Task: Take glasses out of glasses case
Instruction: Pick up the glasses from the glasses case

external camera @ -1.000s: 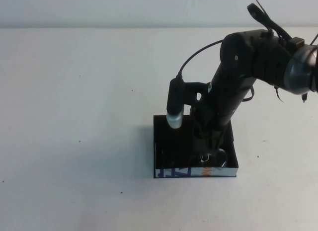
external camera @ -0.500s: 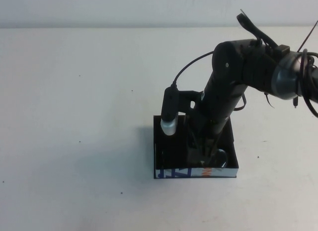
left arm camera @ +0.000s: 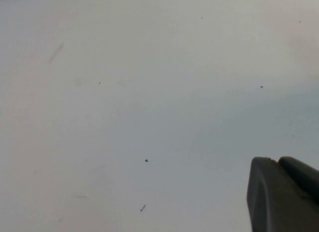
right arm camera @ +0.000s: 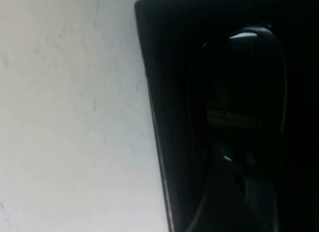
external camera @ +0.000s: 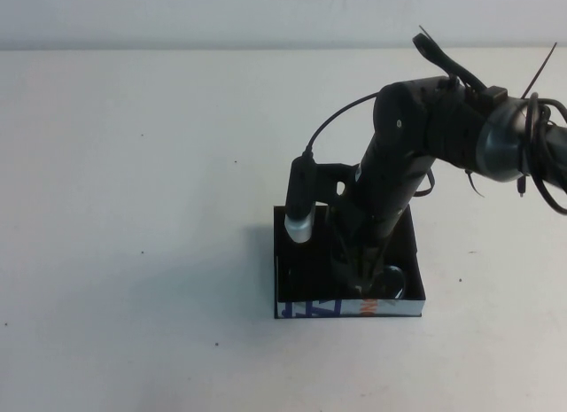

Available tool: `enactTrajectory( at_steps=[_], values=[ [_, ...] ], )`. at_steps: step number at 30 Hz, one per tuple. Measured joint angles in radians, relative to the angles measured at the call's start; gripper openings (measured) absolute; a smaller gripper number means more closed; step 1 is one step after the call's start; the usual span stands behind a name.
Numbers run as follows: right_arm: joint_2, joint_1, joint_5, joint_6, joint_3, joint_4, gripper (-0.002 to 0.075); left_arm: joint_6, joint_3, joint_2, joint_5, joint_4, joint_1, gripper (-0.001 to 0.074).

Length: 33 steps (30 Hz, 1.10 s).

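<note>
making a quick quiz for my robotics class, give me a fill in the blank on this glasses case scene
1. The right end effector reaches down into the glasses case, which is coloured ____.
2. The glasses lie ____ the glasses case.
3. The left end effector is over bare ____.
4. The case's printed front edge is ____ with blue and orange.

Missing words: black; inside; table; white

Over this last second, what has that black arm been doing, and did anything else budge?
The right arm swung slightly leftward, its right gripper staying down inside the glasses case by the glasses. Case and glasses haven't shifted. The left gripper is parked over bare table.
</note>
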Motion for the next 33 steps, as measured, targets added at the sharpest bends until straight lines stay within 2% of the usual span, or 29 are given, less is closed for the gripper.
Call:
enactTrajectory(
  at_steps=[19,33],
  values=[
    [0.032,-0.003,-0.038,0.0,-0.018,-0.012,0.0341,0.0,0.0,0.0,0.0,0.0,0.0,-0.0004],
    [-0.004,0.0,0.016,0.0,-0.012,-0.008,0.0341,0.0,0.0,0.0,0.0,0.0,0.0,-0.0004]
  ],
)
